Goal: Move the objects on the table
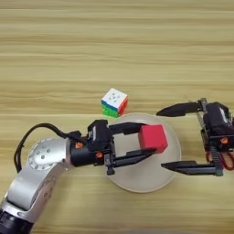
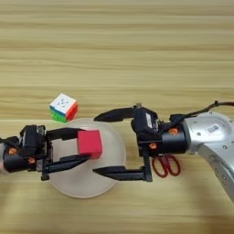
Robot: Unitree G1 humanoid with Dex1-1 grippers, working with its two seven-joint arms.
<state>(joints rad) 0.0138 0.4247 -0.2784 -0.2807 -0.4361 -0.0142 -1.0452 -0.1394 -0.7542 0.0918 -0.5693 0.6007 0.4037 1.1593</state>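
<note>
currently the left gripper [image 1: 139, 142] is clenched on the red cube [image 1: 153, 137], holding it over the right part of the round plate [image 1: 137, 183] near the desk's [image 1: 68, 55] front edge. just right of the plate, the right gripper [image 2: 107, 143] hangs released, fingers wide apart, above red-handled scissors [image 2: 165, 165]. the puzzle cube [image 1: 114, 102] sits on the desk, just beyond the plate's far rim.

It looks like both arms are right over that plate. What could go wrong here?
The left end effector holds the red cube over the plate; a loose hold might drop it. The open right end effector reaches in from the other side, so the two could collide. The scissors under the right arm may get nudged.
</note>
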